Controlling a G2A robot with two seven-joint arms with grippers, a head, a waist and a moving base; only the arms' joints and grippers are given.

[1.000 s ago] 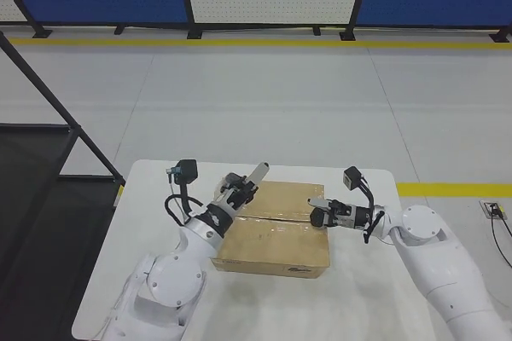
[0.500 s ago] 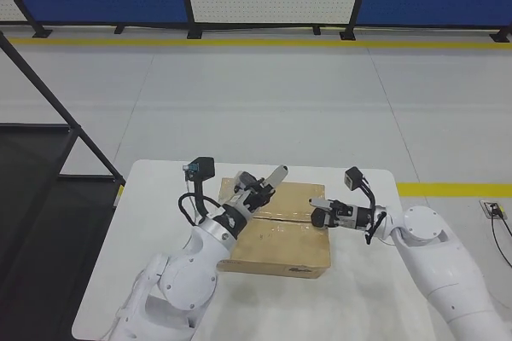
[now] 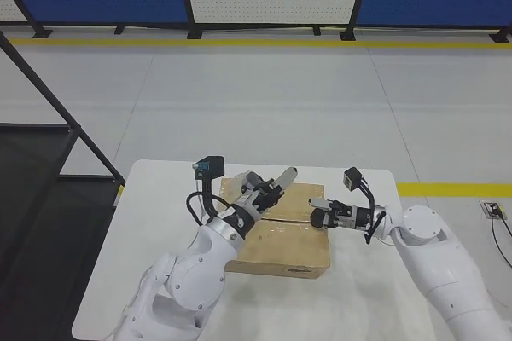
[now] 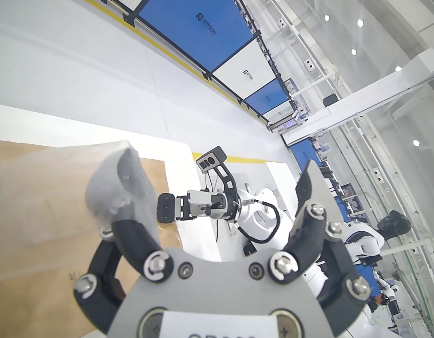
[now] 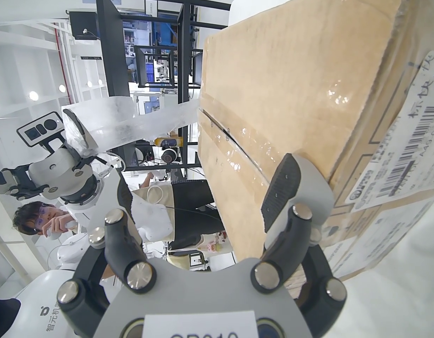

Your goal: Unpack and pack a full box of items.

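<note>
The left gripper has its jaws spread wide. A strip of clear tape clings to one finger rather than being pinched, and runs back to the centre seam of the cardboard box. The right gripper, jaws also spread, sits at the box's end with one finger at the top edge. The box lies shut on the table. The peel would likely go best pulled low along the seam, with the right gripper bracing the box against sliding.
</note>
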